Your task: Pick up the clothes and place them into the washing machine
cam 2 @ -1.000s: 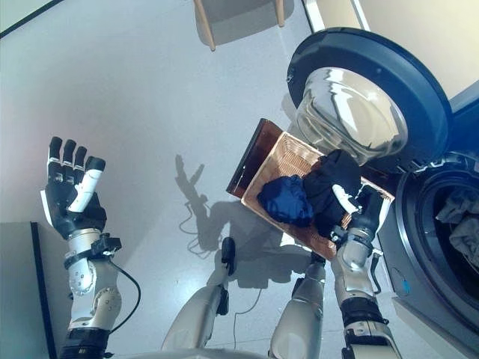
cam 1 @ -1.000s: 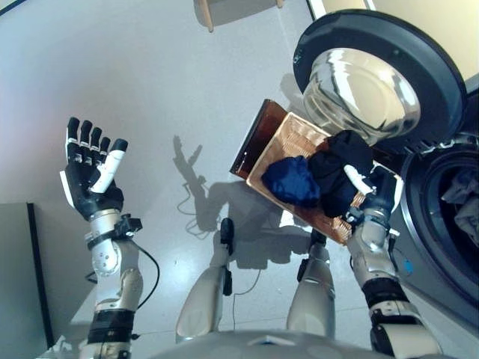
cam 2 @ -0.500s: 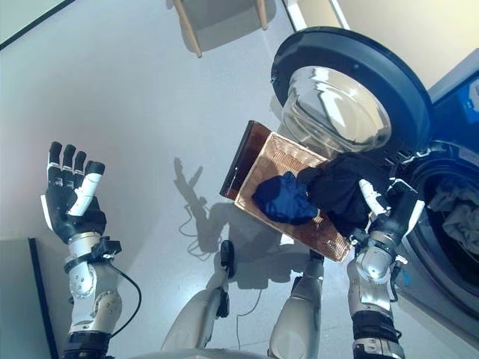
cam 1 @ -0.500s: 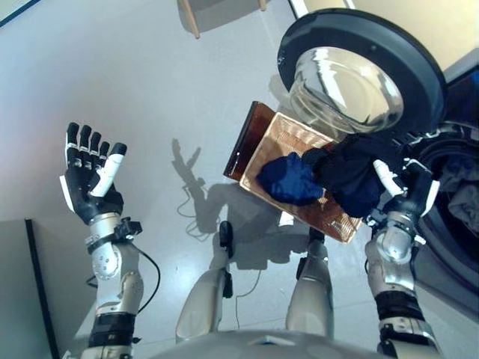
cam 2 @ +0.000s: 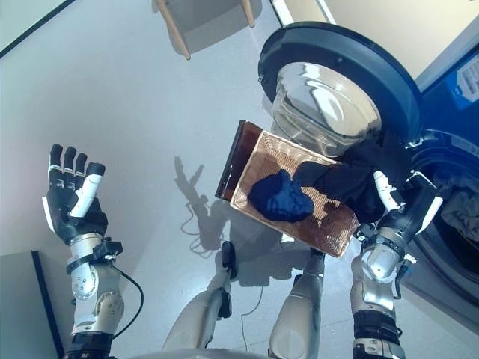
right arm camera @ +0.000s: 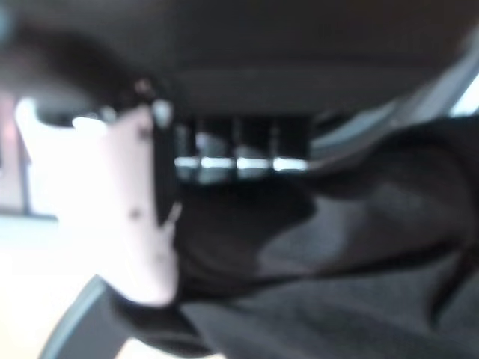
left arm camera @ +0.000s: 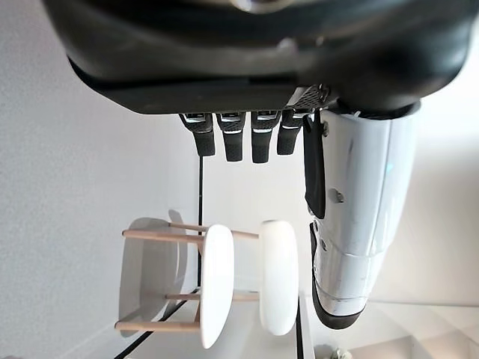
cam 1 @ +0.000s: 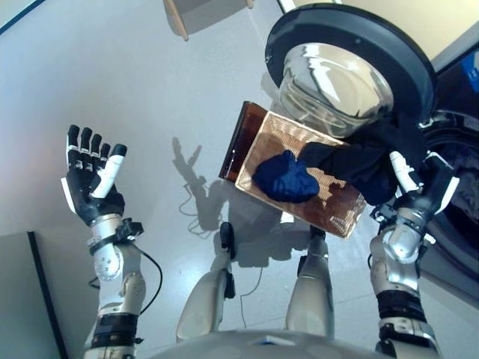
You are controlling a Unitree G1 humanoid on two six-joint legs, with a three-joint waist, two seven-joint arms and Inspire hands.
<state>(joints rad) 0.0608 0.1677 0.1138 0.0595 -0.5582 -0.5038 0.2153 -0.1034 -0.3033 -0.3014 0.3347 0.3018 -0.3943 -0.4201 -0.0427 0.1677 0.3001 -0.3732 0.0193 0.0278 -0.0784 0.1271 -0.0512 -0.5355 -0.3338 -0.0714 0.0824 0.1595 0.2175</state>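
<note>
My right hand point(cam 1: 419, 196) is shut on a black garment point(cam 1: 359, 161), which trails from the hand back over the right end of the brown wicker basket point(cam 1: 284, 142). The hand hovers just in front of the washing machine's drum opening point(cam 2: 458, 217), where pale clothes lie inside. A dark blue garment point(cam 1: 284, 177) stays bunched in the middle of the basket. The right wrist view shows black cloth point(right arm camera: 352, 247) pressed against the curled fingers point(right arm camera: 239, 161). My left hand point(cam 1: 91, 176) is raised at the far left, open, holding nothing.
The washer's round door point(cam 1: 344, 67) with its shiny glass bowl stands swung open above the basket. A wooden-legged stool point(cam 2: 202, 15) is at the far top. A grey panel point(cam 1: 15, 299) fills the lower left corner.
My right hand has carried the black garment up and to the right, off the basket toward the drum opening. The camera has shifted slightly. The left hand has stayed put.
</note>
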